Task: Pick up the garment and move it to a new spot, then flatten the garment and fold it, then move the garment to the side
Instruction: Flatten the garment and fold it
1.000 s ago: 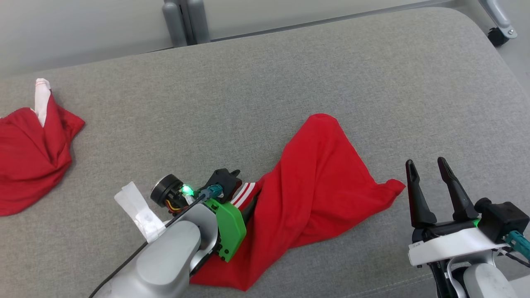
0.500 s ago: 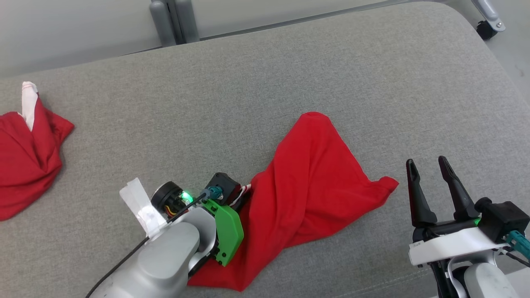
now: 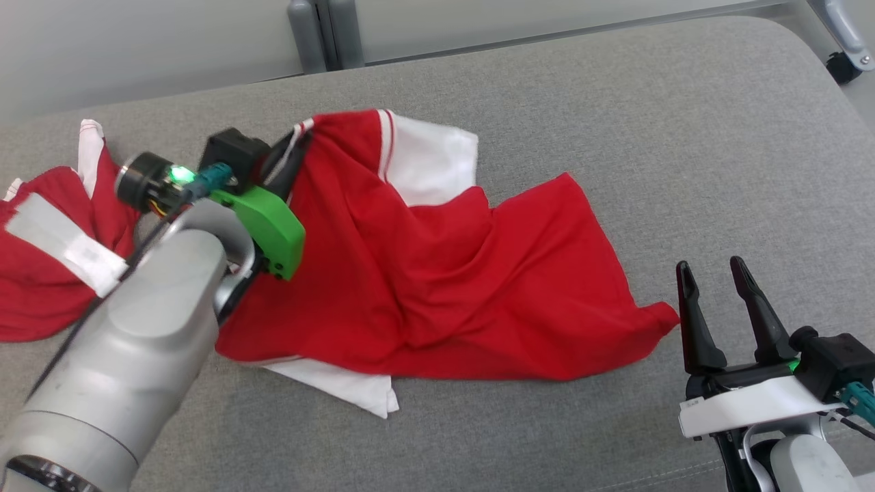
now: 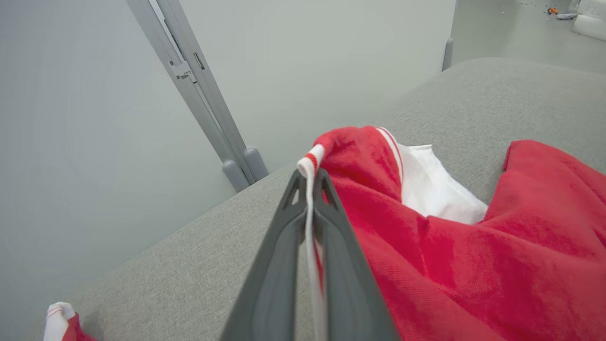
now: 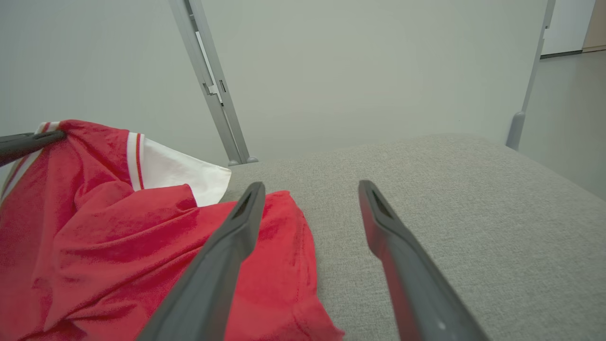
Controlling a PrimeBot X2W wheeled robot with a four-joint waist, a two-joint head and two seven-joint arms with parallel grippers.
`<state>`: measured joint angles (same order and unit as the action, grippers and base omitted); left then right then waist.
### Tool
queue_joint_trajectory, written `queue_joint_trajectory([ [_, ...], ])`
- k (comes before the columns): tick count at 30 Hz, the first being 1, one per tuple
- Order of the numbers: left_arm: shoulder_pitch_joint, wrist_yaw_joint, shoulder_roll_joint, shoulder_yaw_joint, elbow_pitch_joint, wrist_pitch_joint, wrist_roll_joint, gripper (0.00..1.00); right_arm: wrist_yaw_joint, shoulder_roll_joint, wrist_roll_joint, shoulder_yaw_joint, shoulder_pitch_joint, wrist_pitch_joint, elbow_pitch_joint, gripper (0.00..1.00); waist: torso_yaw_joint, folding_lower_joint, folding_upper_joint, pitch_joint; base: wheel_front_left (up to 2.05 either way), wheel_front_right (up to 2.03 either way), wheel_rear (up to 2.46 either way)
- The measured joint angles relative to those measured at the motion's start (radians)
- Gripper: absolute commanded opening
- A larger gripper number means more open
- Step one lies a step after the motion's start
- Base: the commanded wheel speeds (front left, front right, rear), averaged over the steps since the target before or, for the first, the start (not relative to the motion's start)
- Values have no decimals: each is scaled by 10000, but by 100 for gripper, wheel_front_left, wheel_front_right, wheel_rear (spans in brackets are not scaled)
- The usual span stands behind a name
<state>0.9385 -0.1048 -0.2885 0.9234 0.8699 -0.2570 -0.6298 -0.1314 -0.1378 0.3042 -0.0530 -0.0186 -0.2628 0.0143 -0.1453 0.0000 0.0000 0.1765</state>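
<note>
- Grey pad (image 3: 615, 102), pale wall behind; every place below is given against the pad.
- Garment (image 3: 444, 273), red with white panels, lies loosely over the pad's middle, with 1 corner raised toward its far-left part.
- Left gripper (image 4: 310, 177) is above the pad's far left, its 2 fingers clenched on the garment's striped white trim (image 4: 307, 163); cloth hangs from the pinch.
- Right gripper (image 3: 714, 273) is at the pad's near-right edge, fingers spread, holding nothing. Its tips are just beside the garment's corner; contact cannot be told.
- Second red cloth (image 3: 41, 301) is bunched at the pad's left edge, partly behind the left arm.
- Progress, my reading: grasp secured, garment only partly lifted. Left: carry to a new spot, flatten, fold, move aside.
</note>
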Motion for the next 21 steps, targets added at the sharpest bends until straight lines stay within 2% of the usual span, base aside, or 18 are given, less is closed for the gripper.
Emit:
queue_joint_trajectory([
  [6,617,314,-976,-1379,-696,-54,178,0,0,88,-98,48,-110,2,46,100,-165,0,0,211,0,0,0],
  [12,569,704,-1590,-2688,-1225,-69,681,0,0,251,-221,100,-314,2,119,100,-457,0,0,479,0,0,0],
  [13,476,704,-1649,-2834,-1214,-69,757,19,0,284,-242,84,-322,2,127,100,-511,0,0,525,0,0,0],
  [15,211,690,-1662,-3016,-1101,-69,869,100,0,339,-276,65,-350,2,144,100,-595,0,0,608,0,0,0],
  [21,-225,606,-1557,-3850,-1595,-69,1384,100,0,458,-347,111,-389,0,240,100,-607,0,0,713,0,0,0],
])
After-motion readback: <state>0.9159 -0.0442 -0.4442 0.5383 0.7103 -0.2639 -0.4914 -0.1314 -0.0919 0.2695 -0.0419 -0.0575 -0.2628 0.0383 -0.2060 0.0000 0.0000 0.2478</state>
